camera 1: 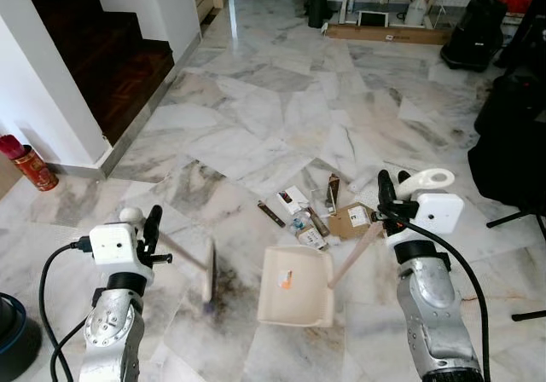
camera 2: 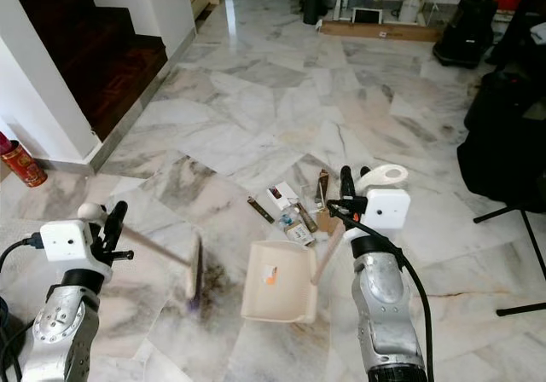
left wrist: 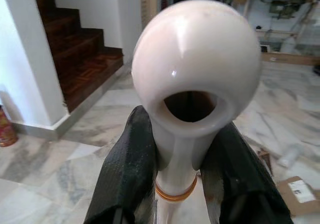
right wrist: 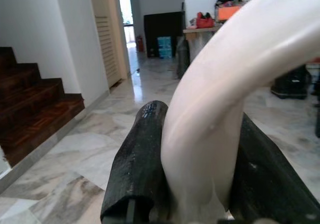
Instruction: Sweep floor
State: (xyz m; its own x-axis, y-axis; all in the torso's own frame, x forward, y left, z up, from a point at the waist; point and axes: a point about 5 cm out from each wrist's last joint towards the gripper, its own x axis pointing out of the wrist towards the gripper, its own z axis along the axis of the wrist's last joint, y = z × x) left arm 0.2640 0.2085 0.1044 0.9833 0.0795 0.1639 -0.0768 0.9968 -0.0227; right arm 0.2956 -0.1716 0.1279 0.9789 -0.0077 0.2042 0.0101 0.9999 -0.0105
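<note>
Two grippers at work on the marble floor (camera 1: 256, 109). Left eye view: left gripper (camera 1: 152, 227) low left, jaws clamped on the pale broom handle (camera 1: 183, 254), which slants down to the broom head (camera 1: 207, 281) resting on the floor just left of the dustpan; a dark smudge of dust (camera 1: 229, 295) lies between them. Right gripper (camera 1: 386, 196) grips the dustpan handle (camera 1: 357, 250), looped top end (camera 1: 426, 180) sticking up past the fingers; cream dustpan (camera 1: 297, 286) sits on the floor, open side toward the broom head. Litter pile (camera 1: 311, 216) of small boxes, cardboard and wrappers lies just beyond the pan, not in it; one orange scrap (camera 1: 286, 281) inside the pan. Dark wooden stairs (camera 1: 111, 58) upper left, red can (camera 1: 30, 164) by the wall, black bags (camera 1: 512, 126) at right. Right eye view: same layout, broom head (camera 2: 195, 280) beside the dustpan (camera 2: 277, 292). Left wrist view: both black fingers (left wrist: 125, 174) pressed against the handle's rounded end (left wrist: 197, 69), closed on it. Right wrist view: fingers (right wrist: 137, 164) tight on either side of the curved white handle loop (right wrist: 220, 99).
</note>
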